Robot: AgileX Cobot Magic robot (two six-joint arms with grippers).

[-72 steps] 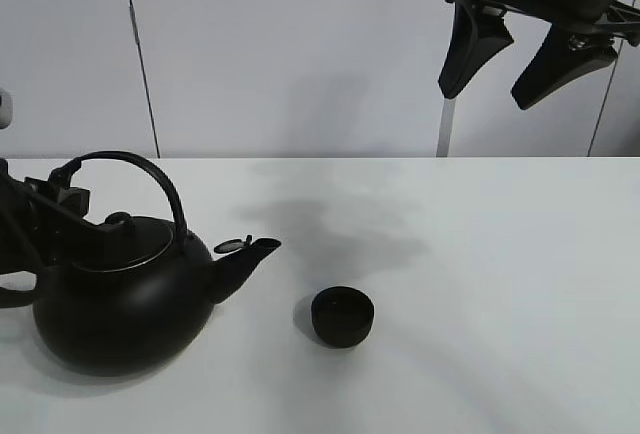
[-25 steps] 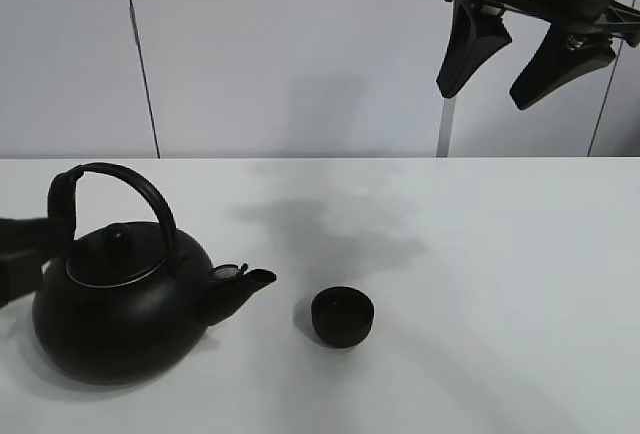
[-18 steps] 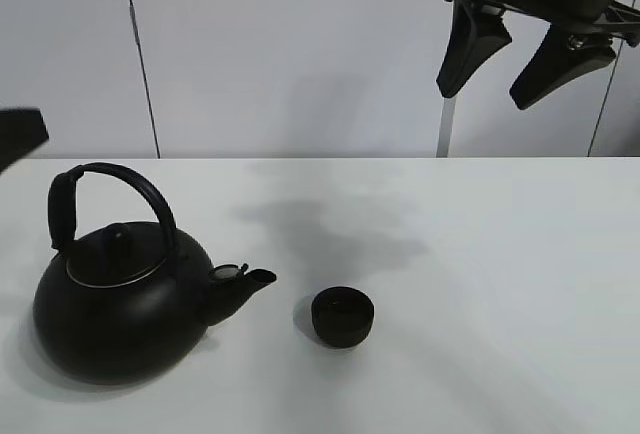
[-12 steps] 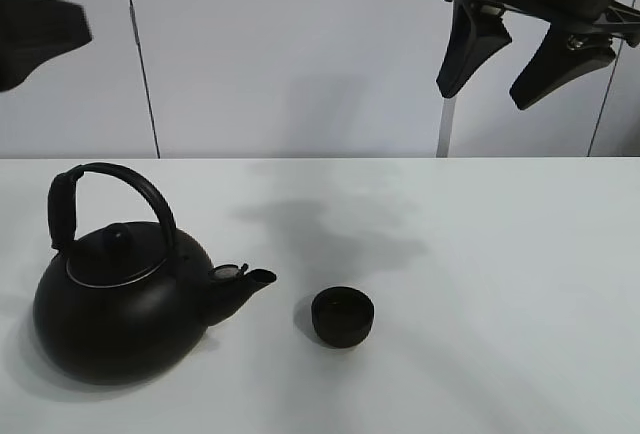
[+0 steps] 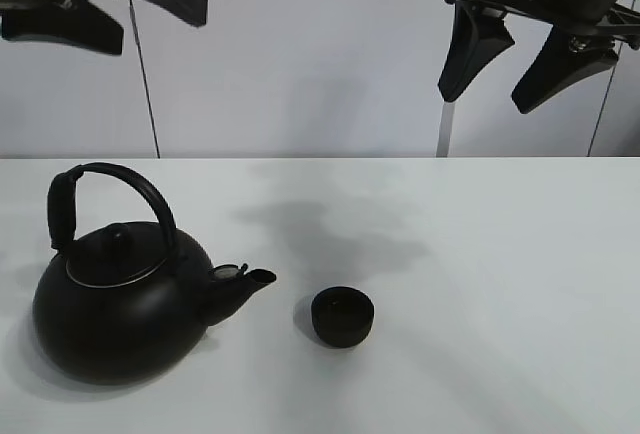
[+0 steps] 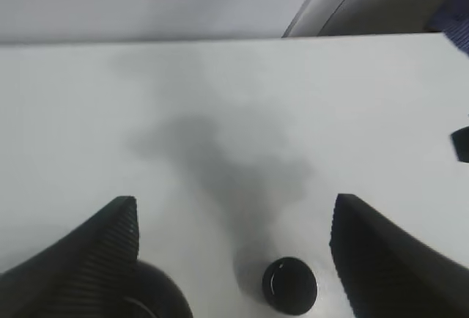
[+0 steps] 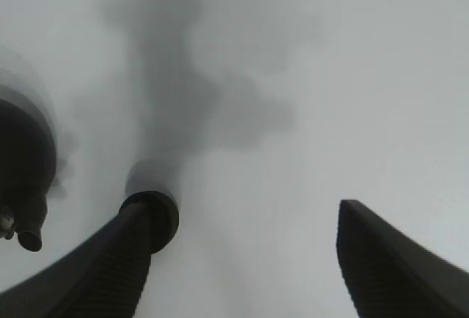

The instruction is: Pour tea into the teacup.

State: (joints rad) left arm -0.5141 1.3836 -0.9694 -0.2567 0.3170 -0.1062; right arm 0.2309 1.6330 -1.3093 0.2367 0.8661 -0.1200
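Observation:
The teacup (image 5: 342,316), small, round and black, stands on the white table (image 5: 500,304) just right of the kettle's spout. The big black kettle (image 5: 120,304) sits upright at the left with its arched handle raised and nothing holding it. My left gripper (image 5: 163,36) hangs open high above the kettle, empty. My right gripper (image 5: 485,100) hangs open and empty high at the back right. In the left wrist view the teacup (image 6: 290,285) lies far below the open gripper (image 6: 234,199), with the kettle's edge (image 6: 157,296) beside one finger. In the right wrist view one finger partly hides the teacup (image 7: 163,215); the kettle (image 7: 26,164) is at the edge.
A pale wall with vertical seams stands behind the table. Soft shadows of the arms fall on the tabletop behind the teacup.
My left gripper has let go of the kettle's handle, opened wide and risen from handle level to high above the kettle. The kettle has settled a little, its spout now lower; teacup and right arm have stayed put.

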